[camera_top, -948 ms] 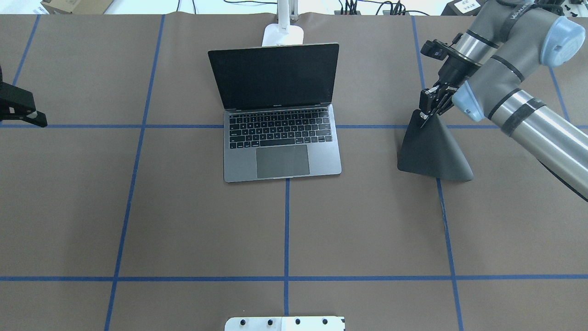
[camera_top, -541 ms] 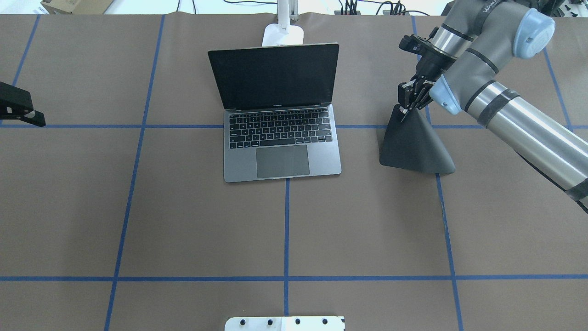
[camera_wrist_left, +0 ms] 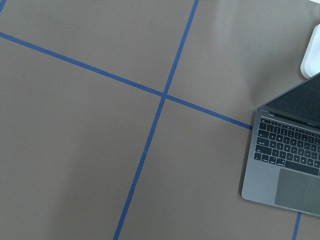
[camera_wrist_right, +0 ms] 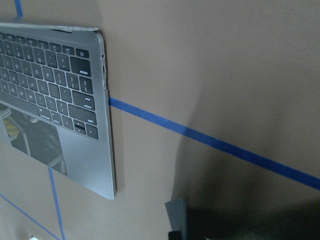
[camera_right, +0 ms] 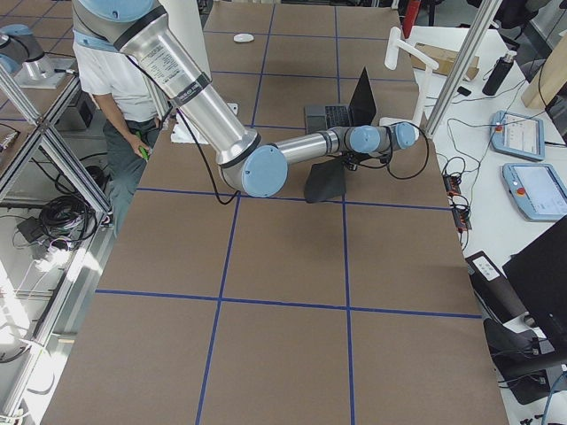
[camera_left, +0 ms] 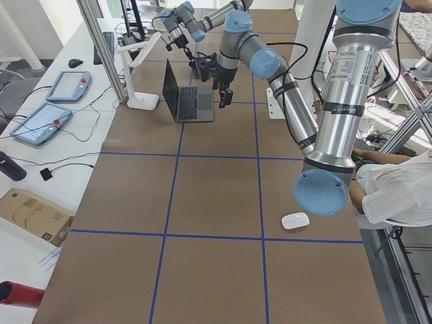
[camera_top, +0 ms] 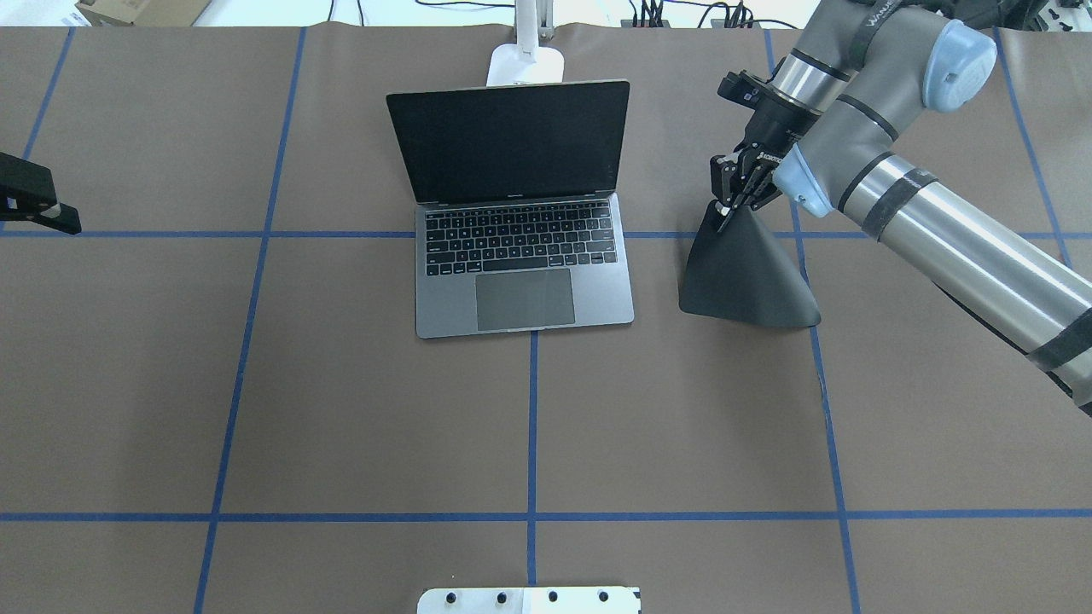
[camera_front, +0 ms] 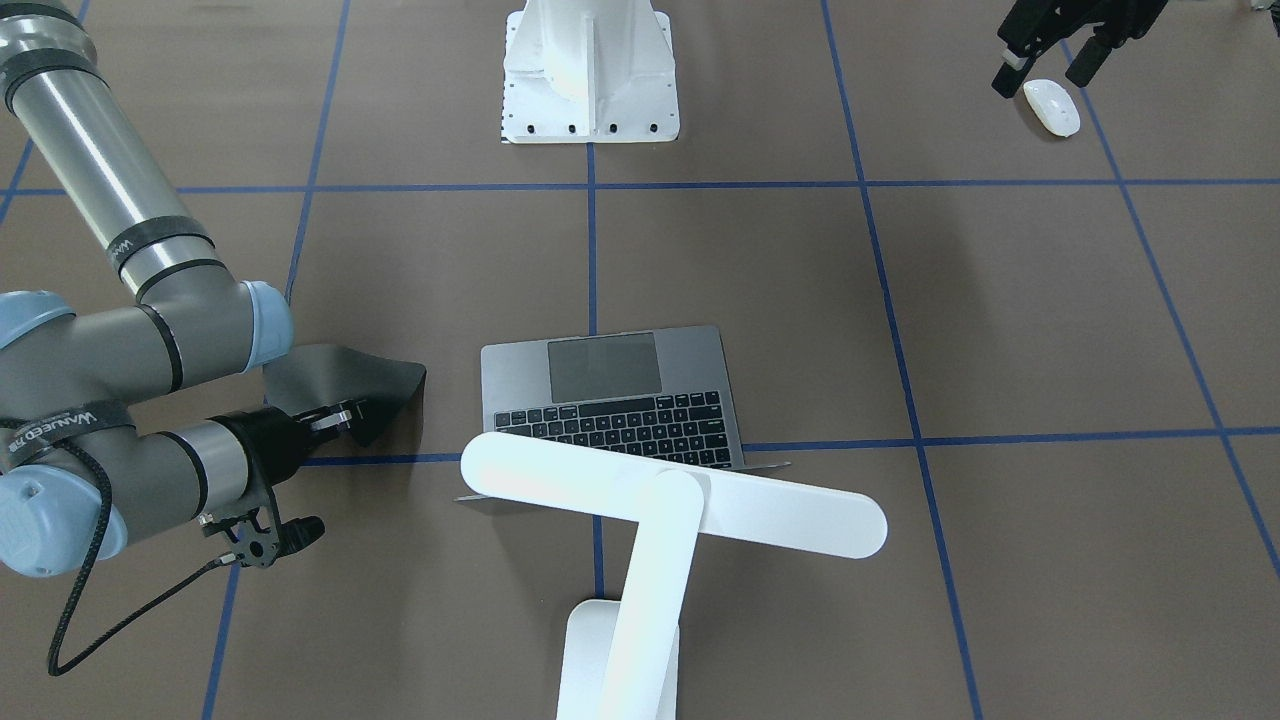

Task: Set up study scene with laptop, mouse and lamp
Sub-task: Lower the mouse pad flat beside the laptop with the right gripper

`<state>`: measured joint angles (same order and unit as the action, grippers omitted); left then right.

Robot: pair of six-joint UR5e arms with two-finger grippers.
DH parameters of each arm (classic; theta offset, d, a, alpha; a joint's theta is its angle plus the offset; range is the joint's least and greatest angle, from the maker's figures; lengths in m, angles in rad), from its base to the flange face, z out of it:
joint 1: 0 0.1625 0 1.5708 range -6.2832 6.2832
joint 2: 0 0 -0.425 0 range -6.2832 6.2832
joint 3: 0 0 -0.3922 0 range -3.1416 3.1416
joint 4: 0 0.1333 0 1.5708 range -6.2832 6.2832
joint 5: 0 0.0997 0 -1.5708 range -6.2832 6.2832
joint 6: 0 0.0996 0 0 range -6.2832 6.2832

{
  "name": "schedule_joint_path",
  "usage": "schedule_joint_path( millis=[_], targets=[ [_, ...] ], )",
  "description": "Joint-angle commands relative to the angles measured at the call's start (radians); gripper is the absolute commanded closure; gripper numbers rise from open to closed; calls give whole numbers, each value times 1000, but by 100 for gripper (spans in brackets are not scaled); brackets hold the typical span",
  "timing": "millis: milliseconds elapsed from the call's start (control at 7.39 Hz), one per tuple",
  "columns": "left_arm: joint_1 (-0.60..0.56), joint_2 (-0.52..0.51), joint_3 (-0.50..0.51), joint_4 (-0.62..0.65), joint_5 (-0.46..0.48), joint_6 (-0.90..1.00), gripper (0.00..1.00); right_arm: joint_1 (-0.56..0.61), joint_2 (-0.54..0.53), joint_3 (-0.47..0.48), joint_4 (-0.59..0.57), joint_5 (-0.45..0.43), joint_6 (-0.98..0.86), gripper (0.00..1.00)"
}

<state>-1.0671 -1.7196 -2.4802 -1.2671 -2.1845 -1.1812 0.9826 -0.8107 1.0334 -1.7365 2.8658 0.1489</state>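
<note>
Brown taped table (camera_top: 341, 384): right gripper (camera_top: 723, 213) clamps tight on a raised corner of the thin black mat (camera_top: 746, 277), beside the open space-grey metal laptop (camera_top: 525, 281); left gripper (camera_front: 1043, 75), fingers spread, hangs high over bare table, away from the small glossy white mouse (camera_front: 1052, 108).

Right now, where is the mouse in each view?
Front-facing: mouse top right.
Overhead: not in it.
Exterior left: mouse lower right.
Exterior right: mouse top, left of centre.
Left wrist: not in it.
Right wrist: not in it.
Shared landmark: the laptop.
</note>
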Motion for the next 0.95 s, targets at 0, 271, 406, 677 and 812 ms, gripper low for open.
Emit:
schedule_joint_path(
  millis=[0,271,406,677,812],
  targets=[
    [-1,0,-6,0,-1,-2,1,-2,15,-26,0,26,8,100],
    [-1,0,-5,0,-1,-2,1,-4,25,-30,0,26,8,76],
    [-1,0,-6,0,-1,0,1,-4,25,-32,0,26,8,51],
    [-1,0,-6,0,0,-2,1,-5,33,-35,0,26,8,31],
    [-1,0,-6,0,0,-2,1,-5,47,-44,0,26,8,31]
  ],
)
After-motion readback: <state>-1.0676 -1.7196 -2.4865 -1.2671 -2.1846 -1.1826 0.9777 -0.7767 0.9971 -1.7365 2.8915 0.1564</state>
